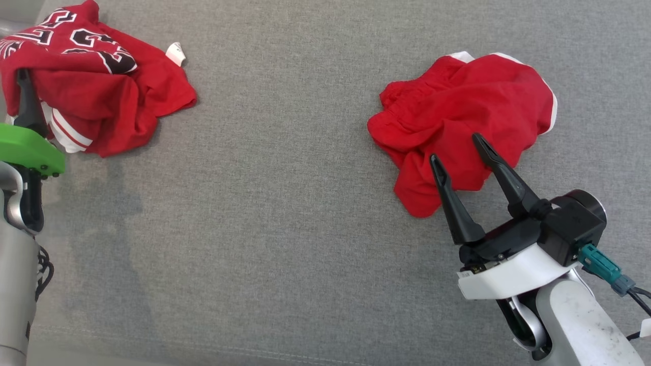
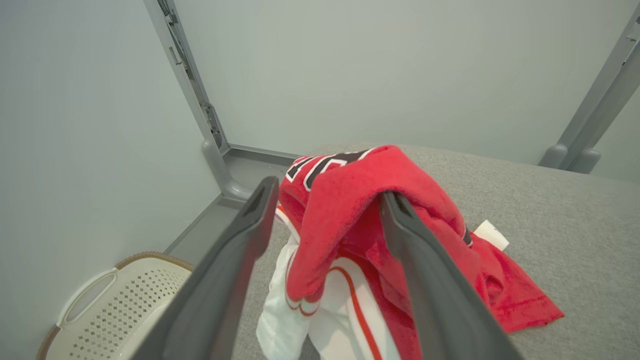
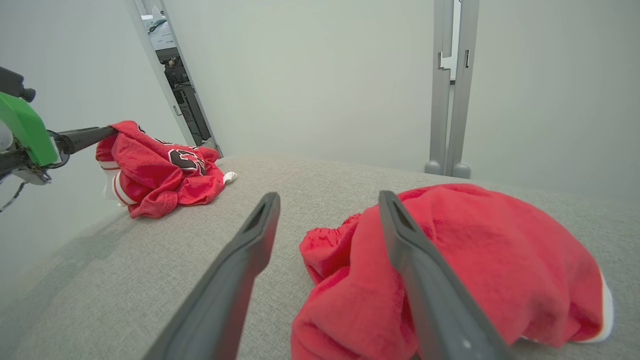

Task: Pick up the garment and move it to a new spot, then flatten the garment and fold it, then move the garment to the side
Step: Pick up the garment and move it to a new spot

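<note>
A red jersey (image 1: 101, 91) with black and white lettering lies crumpled at the far left of the grey surface. My left gripper (image 2: 330, 192) is open at it. A fold of the jersey (image 2: 500, 295) drapes over the tip of one finger (image 2: 425, 280), and the other finger stands free beside the cloth. One dark finger (image 1: 25, 101) pokes into the jersey's left side. Red shorts (image 1: 473, 101) with white trim lie bunched at the right. My right gripper (image 1: 456, 148) hovers open over their near edge, one finger (image 3: 420, 280) above the shorts (image 3: 500, 260), gripping nothing.
The grey fabric surface (image 1: 285, 203) stretches wide between the two garments. A pale perforated basket (image 2: 125, 300) stands below the surface's left edge. Grey metal posts (image 3: 450, 100) and plain walls stand behind the surface.
</note>
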Tool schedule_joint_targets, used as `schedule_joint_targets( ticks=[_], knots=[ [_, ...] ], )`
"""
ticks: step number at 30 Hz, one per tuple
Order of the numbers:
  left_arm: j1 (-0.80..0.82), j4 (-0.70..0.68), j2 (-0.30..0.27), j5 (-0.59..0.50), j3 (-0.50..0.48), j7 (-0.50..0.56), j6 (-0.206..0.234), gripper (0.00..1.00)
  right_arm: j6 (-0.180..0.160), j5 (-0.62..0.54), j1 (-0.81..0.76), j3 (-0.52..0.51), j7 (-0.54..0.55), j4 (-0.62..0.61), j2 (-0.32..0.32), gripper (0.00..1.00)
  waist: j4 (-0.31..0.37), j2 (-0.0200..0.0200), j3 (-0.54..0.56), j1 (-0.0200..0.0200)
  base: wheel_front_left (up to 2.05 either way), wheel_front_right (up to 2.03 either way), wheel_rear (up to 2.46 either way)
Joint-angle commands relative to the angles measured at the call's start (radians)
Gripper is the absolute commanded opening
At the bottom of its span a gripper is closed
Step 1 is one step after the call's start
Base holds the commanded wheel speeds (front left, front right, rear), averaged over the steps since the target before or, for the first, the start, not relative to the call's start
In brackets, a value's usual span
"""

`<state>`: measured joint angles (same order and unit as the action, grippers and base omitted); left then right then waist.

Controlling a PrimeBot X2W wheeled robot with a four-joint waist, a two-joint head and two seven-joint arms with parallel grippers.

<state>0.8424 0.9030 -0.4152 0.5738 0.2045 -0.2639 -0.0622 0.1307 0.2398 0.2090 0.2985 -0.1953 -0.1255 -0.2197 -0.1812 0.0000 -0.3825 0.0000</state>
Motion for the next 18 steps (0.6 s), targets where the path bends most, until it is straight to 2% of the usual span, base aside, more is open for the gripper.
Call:
schedule_joint_targets(
  ticks=[1, 8, 11, 18],
  knots=[
    [0.010, -0.024, -0.004, -0.017, -0.008, -0.001, -0.005, 1.00, 0.000, 0.003, -0.009, -0.003, -0.008, 0.009, 0.003, 1.00, -0.003, 0.0000, 0.027, 0.0000, 0.00, 0.00, 0.00],
    [0.003, -0.141, -0.004, -0.088, -0.034, -0.001, -0.021, 1.00, 0.000, 0.012, -0.016, -0.019, -0.031, 0.053, 0.020, 1.00, 0.030, 0.0000, 0.094, 0.0000, 0.00, 0.00, 0.00],
    [-0.005, -0.183, -0.010, -0.116, -0.034, -0.001, -0.027, 1.00, 0.000, 0.014, -0.021, -0.028, -0.041, 0.074, 0.030, 1.00, 0.064, 0.0000, 0.125, 0.0000, 0.00, 0.00, 0.00],
    [-0.073, -0.313, 0.024, -0.148, -0.045, -0.001, -0.026, 1.00, 0.000, 0.020, -0.044, -0.064, -0.059, 0.122, 0.051, 1.00, 0.157, 0.0000, 0.194, 0.0000, 0.00, 0.00, 0.00]
  ],
)
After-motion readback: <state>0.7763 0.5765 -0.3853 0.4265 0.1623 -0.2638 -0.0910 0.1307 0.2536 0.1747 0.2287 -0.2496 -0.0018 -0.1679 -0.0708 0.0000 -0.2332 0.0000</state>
